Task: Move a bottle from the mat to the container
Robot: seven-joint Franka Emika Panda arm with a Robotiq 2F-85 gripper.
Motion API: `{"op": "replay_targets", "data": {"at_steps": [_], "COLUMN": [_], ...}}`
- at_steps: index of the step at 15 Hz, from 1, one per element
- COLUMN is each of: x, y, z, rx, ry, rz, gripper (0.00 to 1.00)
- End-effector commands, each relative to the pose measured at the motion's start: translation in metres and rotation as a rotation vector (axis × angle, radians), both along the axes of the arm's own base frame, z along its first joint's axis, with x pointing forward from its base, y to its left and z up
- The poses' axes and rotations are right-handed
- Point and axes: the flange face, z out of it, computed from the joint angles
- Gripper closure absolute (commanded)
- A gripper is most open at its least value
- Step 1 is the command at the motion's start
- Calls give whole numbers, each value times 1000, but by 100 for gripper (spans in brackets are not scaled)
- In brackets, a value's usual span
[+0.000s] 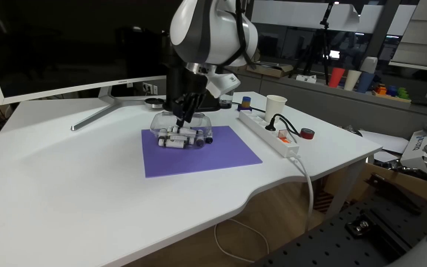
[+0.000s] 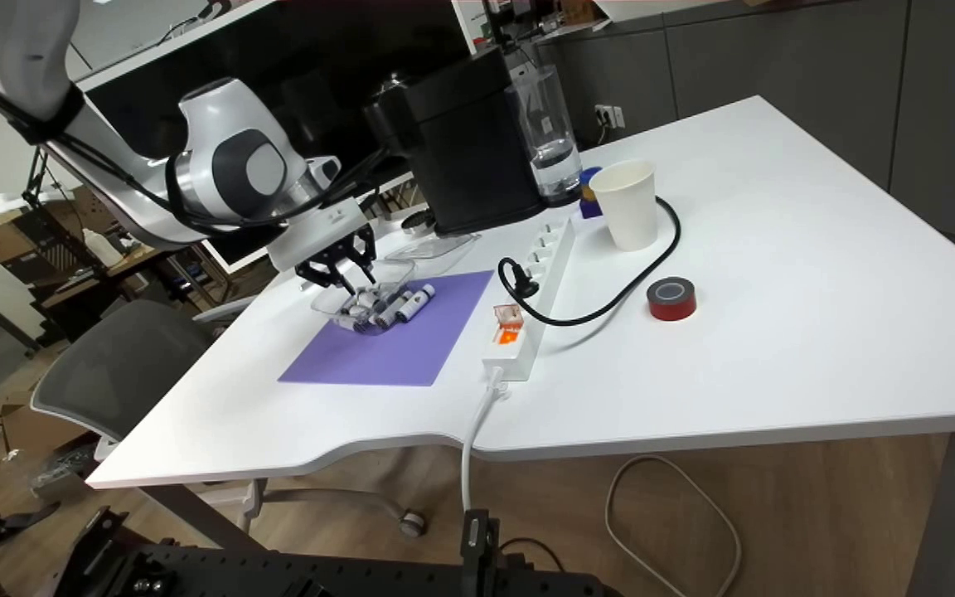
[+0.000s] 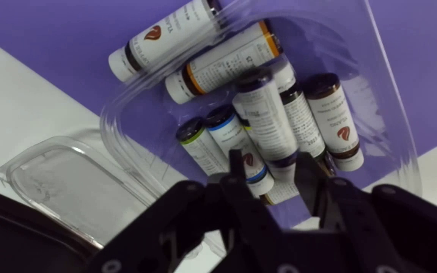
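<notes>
The purple mat lies on the white table and also shows in an exterior view. On it stands a clear plastic container holding several small white-labelled bottles. One bottle lies on the mat just outside the container wall; it also shows in an exterior view. My gripper is open over the container, fingers apart. A slightly blurred bottle lies tilted on the pile with its cap end between the fingertips; whether a finger touches it I cannot tell. The gripper also shows in an exterior view.
A clear lid lies beside the container. A tall black boxy body with a water tank stands behind. A white power strip, a paper cup and red tape lie beside the mat. A monitor stands behind.
</notes>
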Motion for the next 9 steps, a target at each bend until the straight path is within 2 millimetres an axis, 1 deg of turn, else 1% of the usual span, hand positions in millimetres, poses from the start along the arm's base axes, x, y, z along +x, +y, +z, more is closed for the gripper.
{"op": "replay_targets", "data": {"at_steps": [1, 2, 5, 6, 9], "x": [5, 5, 4, 3, -5], "y": [-4, -6, -22, -30, -63], "z": [6, 10, 37, 52, 102], "rx": [-11, -14, -40, -51, -115], "ry": [-1, -5, -25, -40, -70], "rz": [-16, -25, -94, -137, -276], "gripper": [28, 20, 2, 0, 0]}}
